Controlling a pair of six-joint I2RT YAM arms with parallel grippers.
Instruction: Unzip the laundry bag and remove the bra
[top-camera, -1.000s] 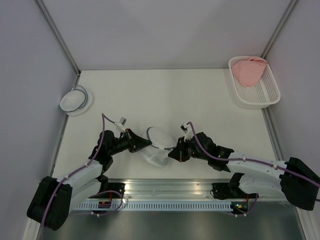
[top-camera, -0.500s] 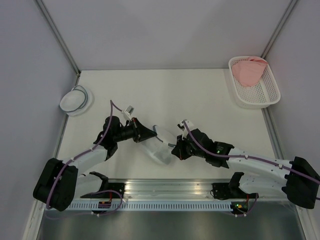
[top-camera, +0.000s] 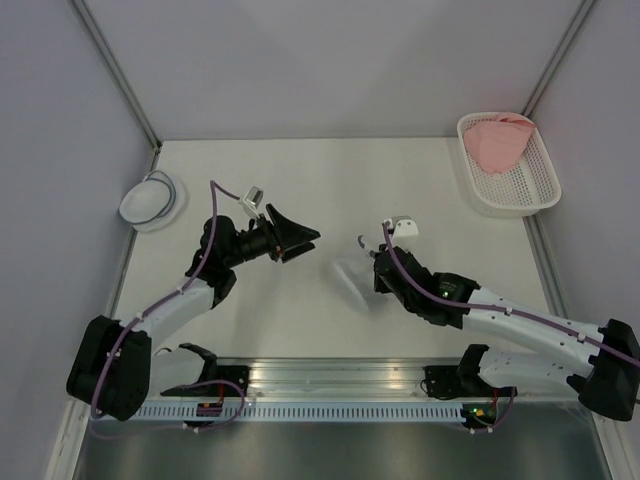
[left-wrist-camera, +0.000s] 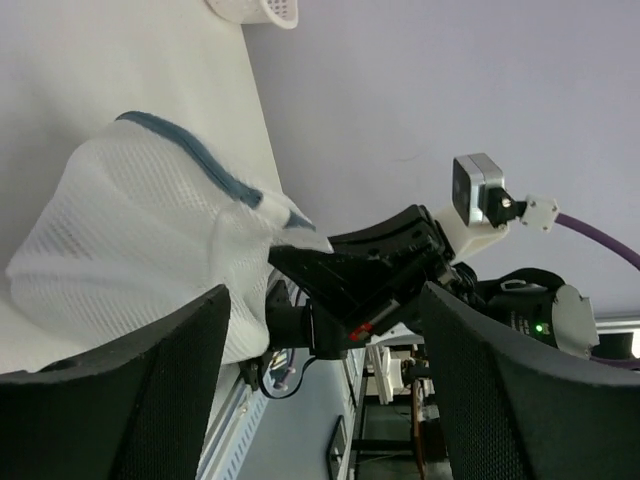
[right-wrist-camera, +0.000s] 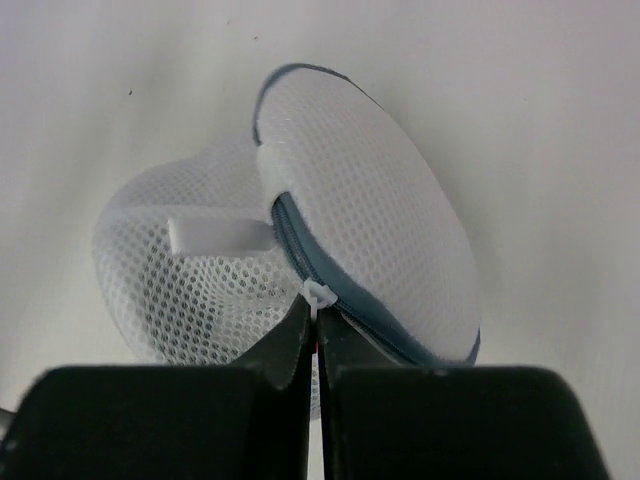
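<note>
Mesh-soft and light, the bag (right-wrist-camera: 370, 220) will likely crumple if tugged. Right gripper (right-wrist-camera: 312, 318) pinches its zip pull (right-wrist-camera: 316, 293); left gripper (top-camera: 303, 246) hangs wide, empty, and would best brace the rim (right-wrist-camera: 380, 325).

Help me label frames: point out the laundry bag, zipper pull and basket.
laundry bag (right-wrist-camera: 375, 215), right wrist view, mesh lid.
zipper pull (right-wrist-camera: 318, 293), right wrist view, white tab.
basket (top-camera: 526, 181), top view, bare mesh floor.

Bright, even, diffuse light from above leaves only pale soft shadows on the white table (top-camera: 330, 180), without glare, and the overhead view is sharp save the faintly smeared laundry bag (top-camera: 352, 275), whereas the wrist views show the right gripper (right-wrist-camera: 312, 345) and left gripper (left-wrist-camera: 320, 395) as dark, soft-focus masses at 6 o'clock.
</note>
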